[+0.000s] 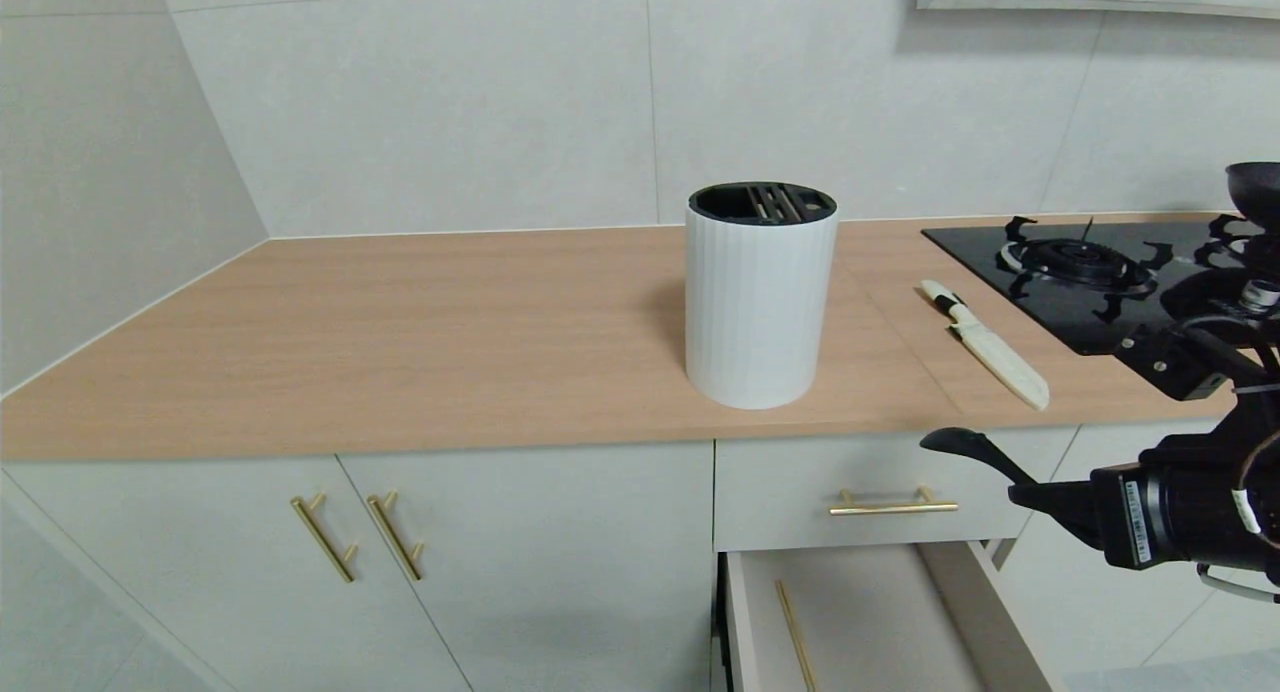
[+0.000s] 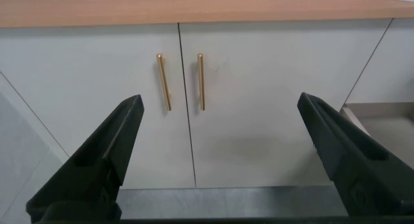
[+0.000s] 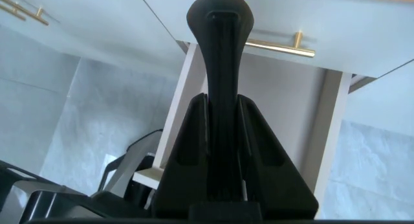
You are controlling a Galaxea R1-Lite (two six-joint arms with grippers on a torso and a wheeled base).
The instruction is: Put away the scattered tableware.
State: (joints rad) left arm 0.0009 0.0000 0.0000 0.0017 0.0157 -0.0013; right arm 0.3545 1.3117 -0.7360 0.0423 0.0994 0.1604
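A white ribbed utensil holder (image 1: 760, 302) with a black slotted top stands upright on the wooden counter (image 1: 450, 342). To its right a knife (image 1: 985, 344) with a cream blade lies flat near the counter's front edge. My right gripper (image 1: 1030, 492) (image 3: 223, 133) hangs in front of the cabinet, below the counter edge, shut on a black utensil handle (image 1: 965, 447) (image 3: 217, 30) that points left. Beneath it an open drawer (image 1: 860, 602) sticks out. My left gripper (image 2: 220, 104) is open with nothing between its fingers, facing two cabinet doors.
A black gas stove (image 1: 1080, 272) sits at the counter's right end. A closed drawer with a gold handle (image 1: 893, 505) is above the open one. The cabinet doors (image 2: 187, 120) carry gold bar handles. A wide stretch of counter lies left of the holder.
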